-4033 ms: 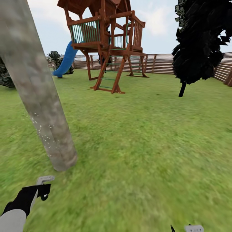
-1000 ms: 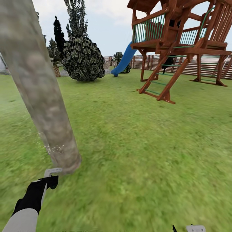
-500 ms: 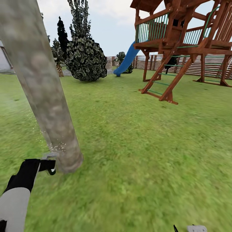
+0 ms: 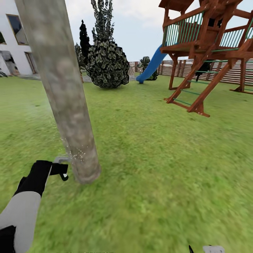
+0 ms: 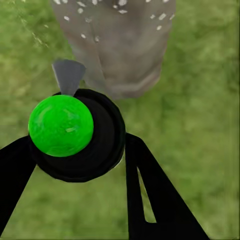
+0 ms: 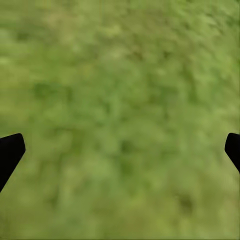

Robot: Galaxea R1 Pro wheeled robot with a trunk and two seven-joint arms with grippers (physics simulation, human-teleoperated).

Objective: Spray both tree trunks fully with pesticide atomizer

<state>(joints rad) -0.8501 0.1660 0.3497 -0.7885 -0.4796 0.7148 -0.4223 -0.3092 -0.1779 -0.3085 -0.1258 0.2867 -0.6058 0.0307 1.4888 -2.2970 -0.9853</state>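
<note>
One tree trunk stood speckled with white droplets near its base as the left gripper, jaws clenched on the pesticide atomizer, aimed its nozzle from just beside the bark. The right gripper hung released over grass. Spraying so low risked leaving the upper trunk uncovered.

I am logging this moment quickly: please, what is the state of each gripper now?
Left gripper: closed on the spray bottle, its nozzle close to the tree trunk.
Right gripper: open, nothing between its fingers, grass below.
</note>
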